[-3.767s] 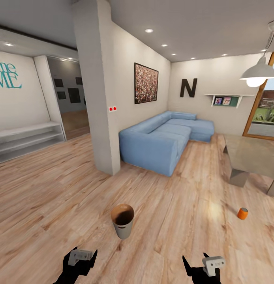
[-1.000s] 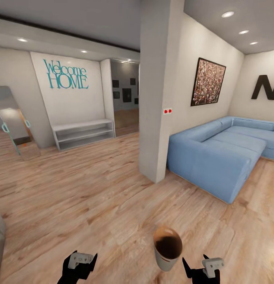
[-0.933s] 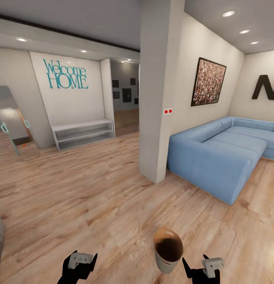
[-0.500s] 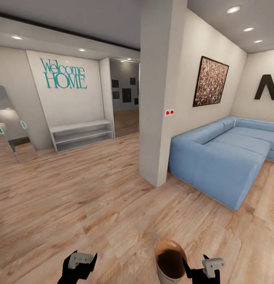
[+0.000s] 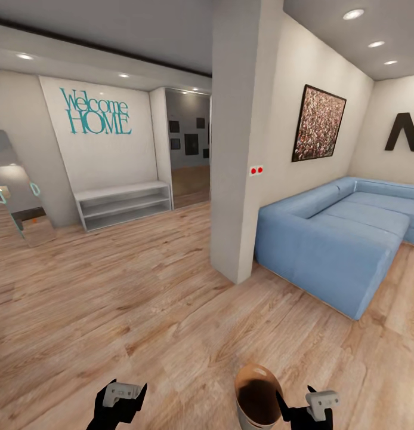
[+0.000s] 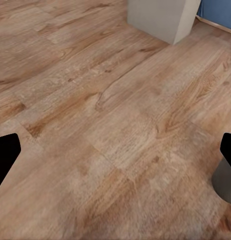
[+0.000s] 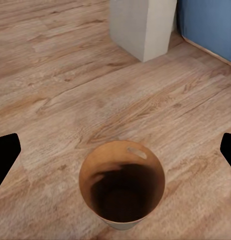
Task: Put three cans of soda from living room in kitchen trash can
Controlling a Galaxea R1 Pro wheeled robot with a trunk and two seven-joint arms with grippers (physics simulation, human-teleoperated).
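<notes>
The tash can (image 5: 257, 399) stands upright on the wood floor just in front of me, grey outside and coppery brown inside. In the right wrist view I look straight down into the tash can (image 7: 121, 187), with its oval handle hole (image 7: 137, 151) at the far rim. My right gripper (image 5: 295, 399) hangs open beside the bin's right side, holding nothing. My left gripper (image 5: 124, 391) is open too, over bare floor to the bin's left. In the left wrist view the bin's grey wall (image 6: 225, 181) shows at the edge. The cans of soda and the kitchen are out of view.
A white pillar (image 5: 240, 149) rises ahead, and the blue corner sofa (image 5: 335, 239) sits to its right. A low white shelf unit (image 5: 123, 203) and a leaning mirror (image 5: 16, 197) stand at the far left wall. A doorway (image 5: 188, 149) opens beyond.
The camera has swung left since the earliest frame, so the orange can and stone table left the picture. The bin now sits lower and nearer my right gripper. Little has shifted in the last half second.
</notes>
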